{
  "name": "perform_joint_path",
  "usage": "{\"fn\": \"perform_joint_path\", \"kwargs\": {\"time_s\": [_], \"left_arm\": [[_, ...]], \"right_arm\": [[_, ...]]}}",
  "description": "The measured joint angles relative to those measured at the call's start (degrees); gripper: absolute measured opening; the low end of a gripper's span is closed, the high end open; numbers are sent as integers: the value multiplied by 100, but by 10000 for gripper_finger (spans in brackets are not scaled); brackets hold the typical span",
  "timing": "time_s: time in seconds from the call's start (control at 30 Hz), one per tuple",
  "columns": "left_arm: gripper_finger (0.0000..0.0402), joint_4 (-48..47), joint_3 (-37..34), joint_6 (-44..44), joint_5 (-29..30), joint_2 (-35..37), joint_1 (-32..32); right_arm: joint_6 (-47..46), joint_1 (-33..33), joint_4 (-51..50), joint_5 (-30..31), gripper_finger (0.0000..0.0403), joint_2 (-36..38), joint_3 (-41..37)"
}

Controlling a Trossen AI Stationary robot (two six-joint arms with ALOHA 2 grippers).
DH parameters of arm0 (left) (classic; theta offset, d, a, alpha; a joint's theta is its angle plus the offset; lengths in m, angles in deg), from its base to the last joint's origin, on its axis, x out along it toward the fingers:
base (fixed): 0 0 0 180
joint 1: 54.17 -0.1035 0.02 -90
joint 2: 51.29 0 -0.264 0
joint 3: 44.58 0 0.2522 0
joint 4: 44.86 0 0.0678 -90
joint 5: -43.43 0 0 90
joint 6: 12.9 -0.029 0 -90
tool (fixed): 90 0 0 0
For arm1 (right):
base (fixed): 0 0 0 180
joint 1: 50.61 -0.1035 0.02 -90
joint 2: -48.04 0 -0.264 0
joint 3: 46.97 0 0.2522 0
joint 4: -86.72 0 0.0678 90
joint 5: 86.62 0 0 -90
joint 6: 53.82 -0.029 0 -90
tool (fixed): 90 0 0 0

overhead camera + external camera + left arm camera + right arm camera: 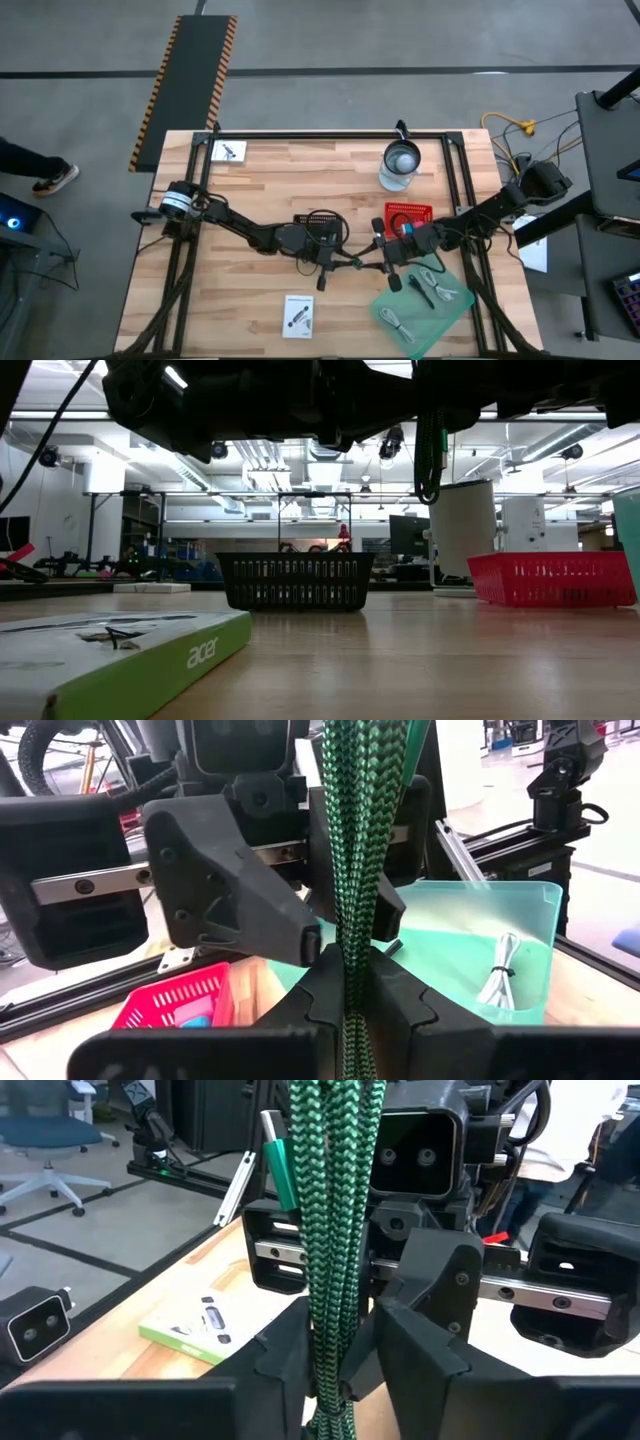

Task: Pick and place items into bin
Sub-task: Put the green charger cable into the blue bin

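Both grippers meet over the middle of the worktop (260,180), each pinching the same green braided cable (352,860). The left gripper (350,1005) has its fingers closed tight on the cable, and the right gripper (335,1350) has its fingers narrowed around it, the two facing each other at close range. In the low view the cable hangs clear of the worktop. At about five o'clock from the grippers sits the pale green bin (425,300) with white coiled cables (445,290) inside; a red basket (407,217) lies at two o'clock, a black basket (320,226) just beside the left arm.
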Motion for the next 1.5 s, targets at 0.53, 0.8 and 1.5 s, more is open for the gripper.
{"fn": "perform_joint_path", "kwargs": {"time_s": [0.53, 0.8, 1.5], "left_arm": [[8, 2, -13, 0, 2, 2, -1], [23, 0, -7, 51, 32, 2, -1], [166, -762, -74, 763, 219, 186, -54]], "right_arm": [[22, -2, -7, 0, 30, -2, 0], [22, -1, -1, 5, 26, -2, 0], [13, 4, -44, 24, 26, -4, 2]]}}
